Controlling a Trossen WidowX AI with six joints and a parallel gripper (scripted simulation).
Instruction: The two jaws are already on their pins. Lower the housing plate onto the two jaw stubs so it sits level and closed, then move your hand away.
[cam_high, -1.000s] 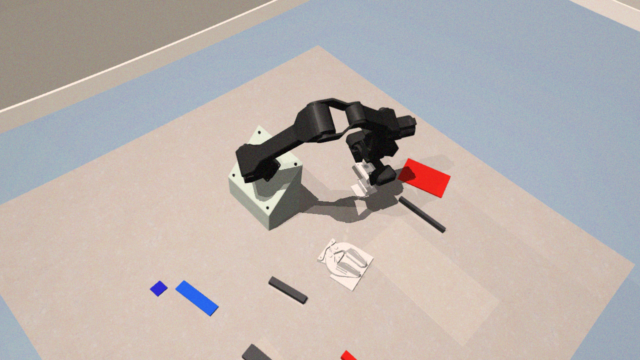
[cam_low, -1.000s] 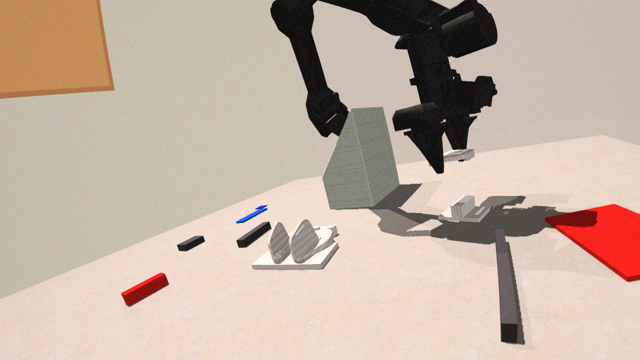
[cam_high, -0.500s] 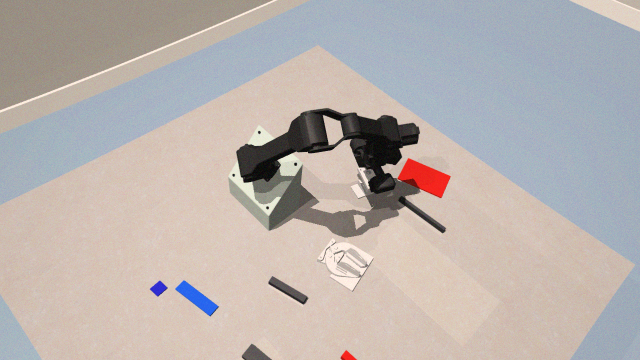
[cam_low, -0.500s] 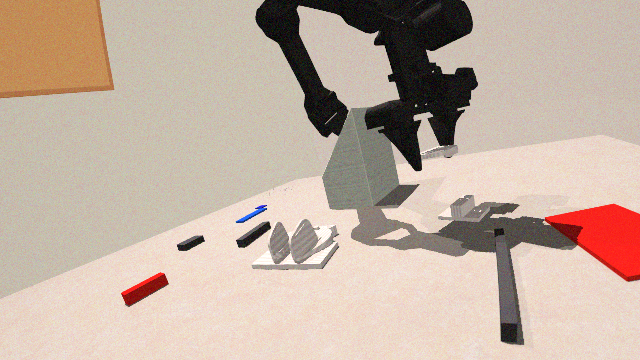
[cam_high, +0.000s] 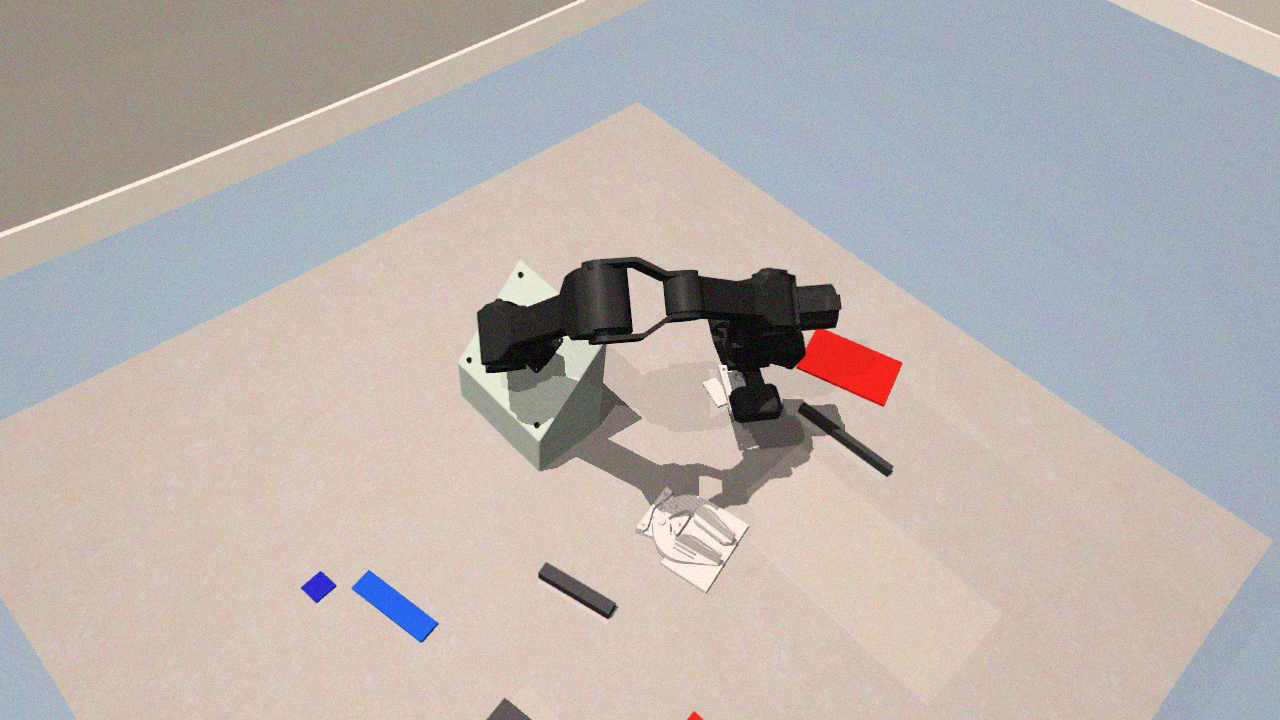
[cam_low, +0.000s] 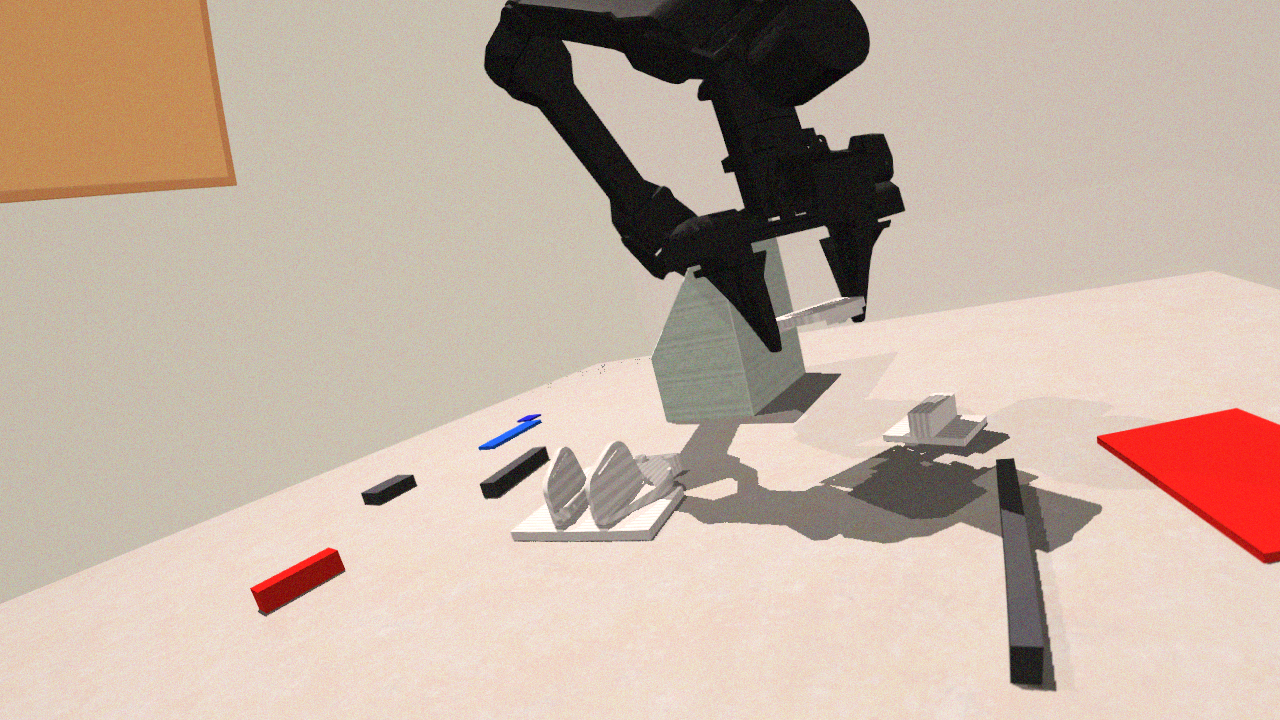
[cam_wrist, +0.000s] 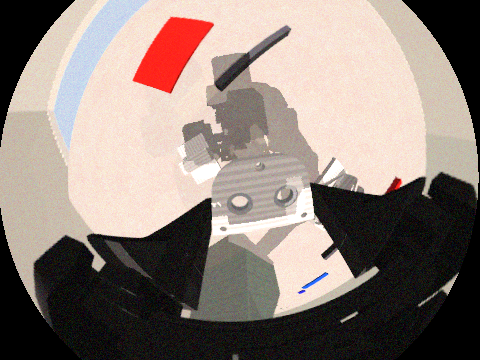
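My gripper (cam_low: 819, 333) (cam_wrist: 259, 195) is shut on the white housing plate (cam_low: 825, 310) (cam_wrist: 262, 177), holding its opposite edges. The plate is high above the table and looks slightly tilted in the exterior view; two large holes and several small ones show in the wrist view. The white base (cam_high: 706, 580) (cam_low: 537, 535) carries two upright jaws (cam_low: 564, 488) (cam_low: 616, 488). It stands on the table, left of and well below the gripper in the exterior view. The pins and stubs cannot be clearly told apart. In the wrist view, the right finger partly hides this assembly.
A small white stand (cam_high: 714, 392) (cam_low: 930, 416) (cam_wrist: 197, 150) is below the arm. A red slab (cam_high: 850, 367) (cam_low: 1203, 474) (cam_wrist: 173, 55) and a long dark bar (cam_high: 844, 438) (cam_low: 1020, 564) (cam_wrist: 252, 58) lie nearby. The pale green block (cam_low: 702, 367) is behind; blue pieces and dark bars lie farther left.
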